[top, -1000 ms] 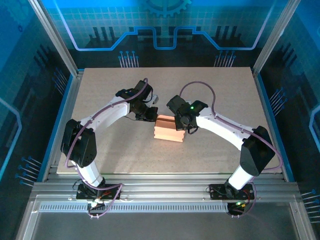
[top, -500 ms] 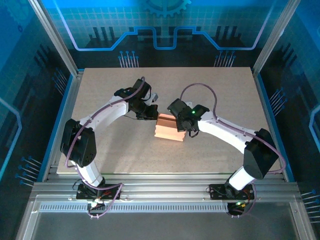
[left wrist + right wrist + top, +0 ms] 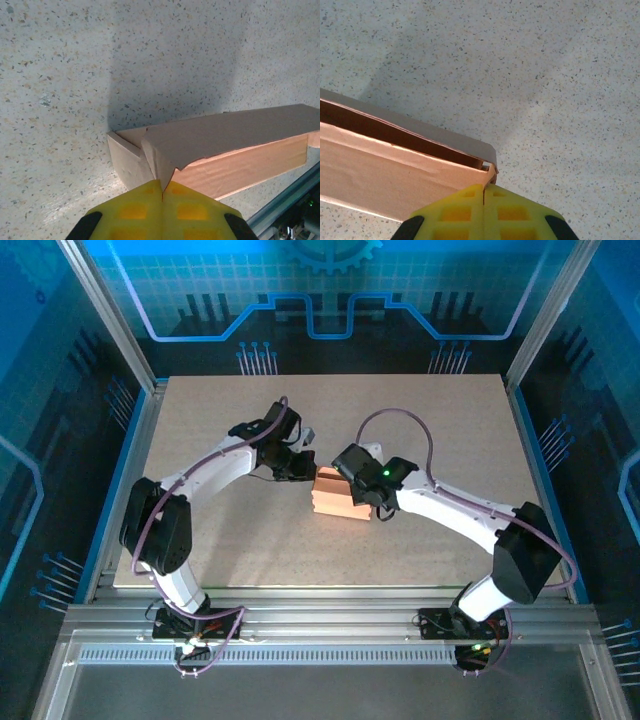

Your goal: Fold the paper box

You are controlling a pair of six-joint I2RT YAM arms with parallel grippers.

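Paper box (image 3: 335,502) pinched: L claw (image 3: 163,184), R claw (image 3: 484,189).

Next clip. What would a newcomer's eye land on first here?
The salmon-orange paper box, half folded, hangs above the middle of the table. The left pincer is shut on a flap at one end; the right pincer is shut on the corner at the other end.

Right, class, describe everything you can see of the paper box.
The paper box is thin salmon-orange cardboard, part-folded into a long, low block with creased flaps and a dark gap under its top panel. It hangs above the speckled table. The left gripper and the right gripper each pinch a flap at opposite ends.
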